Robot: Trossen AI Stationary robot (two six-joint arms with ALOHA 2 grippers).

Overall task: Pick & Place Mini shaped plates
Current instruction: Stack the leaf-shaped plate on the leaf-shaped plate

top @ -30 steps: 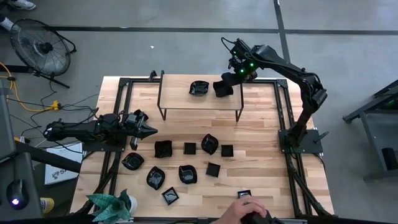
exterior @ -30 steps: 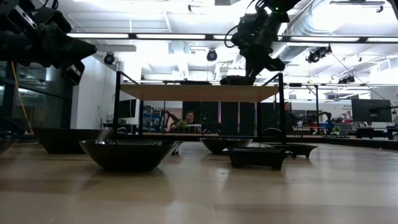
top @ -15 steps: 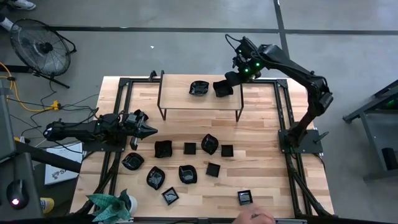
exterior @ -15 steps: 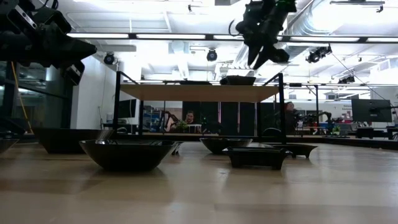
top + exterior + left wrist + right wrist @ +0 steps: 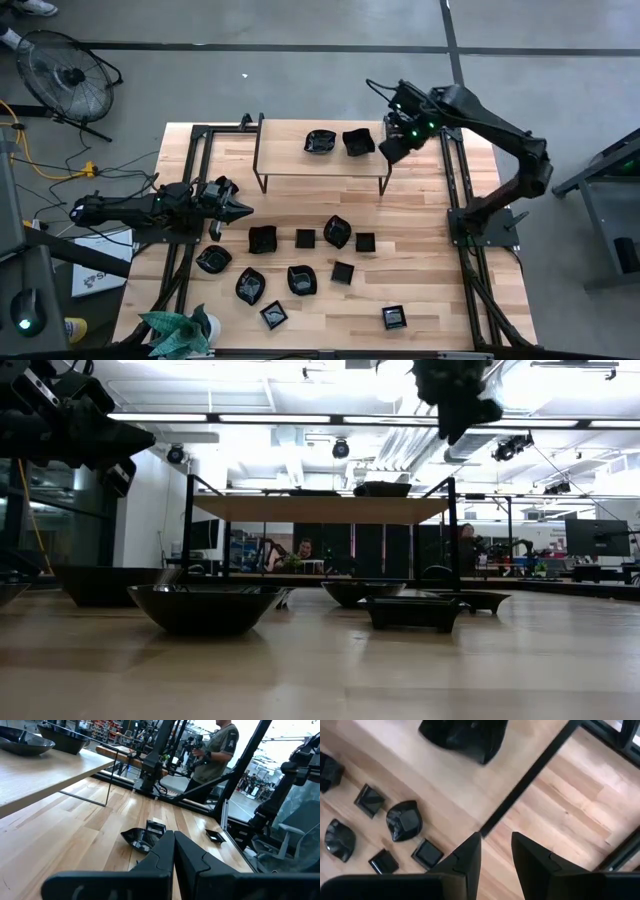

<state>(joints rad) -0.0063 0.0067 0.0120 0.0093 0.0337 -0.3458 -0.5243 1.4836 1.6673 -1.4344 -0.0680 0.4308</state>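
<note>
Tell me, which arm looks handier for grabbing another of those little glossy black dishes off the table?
Probably the left. The left gripper hangs shut beside the glossy black dishes on the wooden table, while the right gripper, open and empty, hovers off the raised wooden shelf.

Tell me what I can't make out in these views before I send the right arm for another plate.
- Low view: the left plate on the raised shelf is almost wholly hidden behind its edge; only its dark rim shows.
- Low view: the right gripper is cut off by the top edge.
- Right wrist view: the shelf plate is cut off by the picture's edge.
- High view: the plates' exact shapes are too small to tell.
</note>
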